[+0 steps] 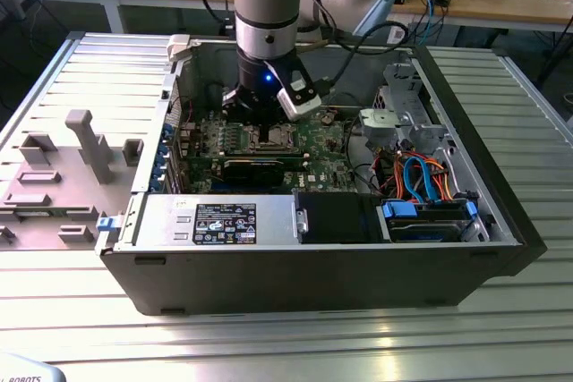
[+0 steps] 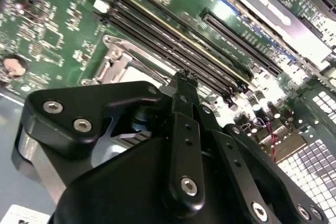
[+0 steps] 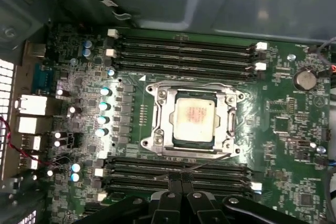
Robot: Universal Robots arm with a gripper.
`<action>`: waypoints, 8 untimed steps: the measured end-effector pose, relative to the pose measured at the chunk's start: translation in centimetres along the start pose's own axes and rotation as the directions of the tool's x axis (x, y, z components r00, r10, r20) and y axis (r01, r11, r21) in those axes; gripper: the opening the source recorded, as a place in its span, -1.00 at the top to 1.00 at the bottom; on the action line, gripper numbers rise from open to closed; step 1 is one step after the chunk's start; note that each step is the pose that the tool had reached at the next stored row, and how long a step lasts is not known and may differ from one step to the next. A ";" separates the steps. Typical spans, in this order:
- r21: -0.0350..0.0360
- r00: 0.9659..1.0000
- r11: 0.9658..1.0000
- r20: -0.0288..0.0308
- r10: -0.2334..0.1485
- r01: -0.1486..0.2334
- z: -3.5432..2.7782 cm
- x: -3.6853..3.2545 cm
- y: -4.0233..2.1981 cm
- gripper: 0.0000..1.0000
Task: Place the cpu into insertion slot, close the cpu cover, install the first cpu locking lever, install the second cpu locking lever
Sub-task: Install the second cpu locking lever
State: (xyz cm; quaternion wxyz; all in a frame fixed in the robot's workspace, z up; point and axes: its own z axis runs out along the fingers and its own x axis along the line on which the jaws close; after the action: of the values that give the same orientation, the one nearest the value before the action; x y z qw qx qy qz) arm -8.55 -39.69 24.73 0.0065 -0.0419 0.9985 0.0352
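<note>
CPU seated, cover down; lever status not confirmed.

In the first wrist view the cpu (image 3: 194, 115) lies in the insertion slot (image 3: 178, 139), with the cpu cover (image 3: 230, 120) flat around it. My gripper (image 3: 181, 183), at 6 o'clock from the socket, has its fingers together and holds nothing. I cannot tell whether the thin locking lever (image 3: 210, 162) is latched.

The exterior view looks down from high in front at the open computer case (image 1: 313, 266); both wrist views sit close above its motherboard (image 3: 283, 145).
</note>
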 end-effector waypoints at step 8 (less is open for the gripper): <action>-0.001 1.000 1.000 0.000 0.000 0.000 1.74 1.14 -0.03 0.79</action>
State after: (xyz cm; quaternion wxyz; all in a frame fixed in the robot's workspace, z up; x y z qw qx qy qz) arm -9.66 -39.69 22.97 0.0064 -0.0419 0.9985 0.0357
